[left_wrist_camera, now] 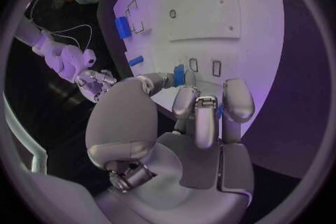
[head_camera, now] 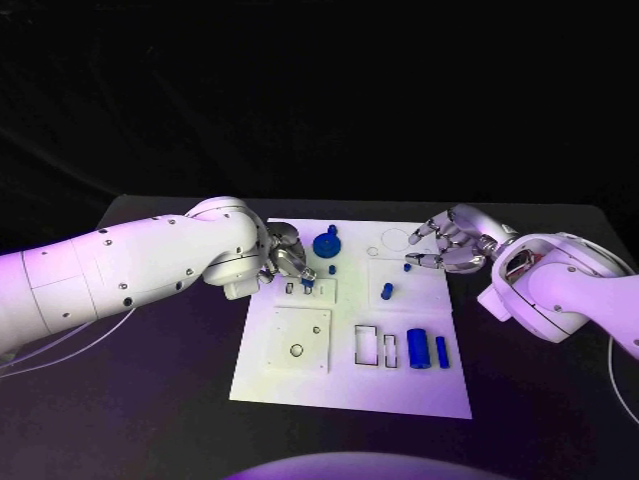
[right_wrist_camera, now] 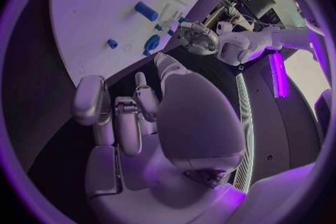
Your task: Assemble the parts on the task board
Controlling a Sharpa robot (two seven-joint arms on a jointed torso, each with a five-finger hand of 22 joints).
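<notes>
**Left hand on a small blue part at the upper left of the board**

You had the white task board (head_camera: 351, 390) lying in the middle of the black tabletop (head_camera: 146, 400), a little below the centre of the head view. Your left hand (head_camera: 288, 262) sat over the board's upper left corner, its fingers (left_wrist_camera: 198, 117) curled down, and the left wrist view showed a small blue part (left_wrist_camera: 179, 74) pinched between the thumb and a finger, close to two small rectangular slots. Just to the right of that hand, a round blue part (head_camera: 326, 243) stood on the board.

Your right hand (head_camera: 452, 243) hovered over the board's upper right corner, fingers apart and holding nothing; the right wrist view showed it (right_wrist_camera: 140, 117) above the dark tabletop beside the board's edge.

Further down the board, a short blue peg (head_camera: 387, 291) stood near the middle, and a thick blue cylinder (head_camera: 419, 348) lay at the lower right with a thinner blue bar (head_camera: 442, 349) just beside it. Left of those lay two rectangular outlines, and a square plate with a round hole (head_camera: 296, 350) sat in the lower left part of the board.
</notes>
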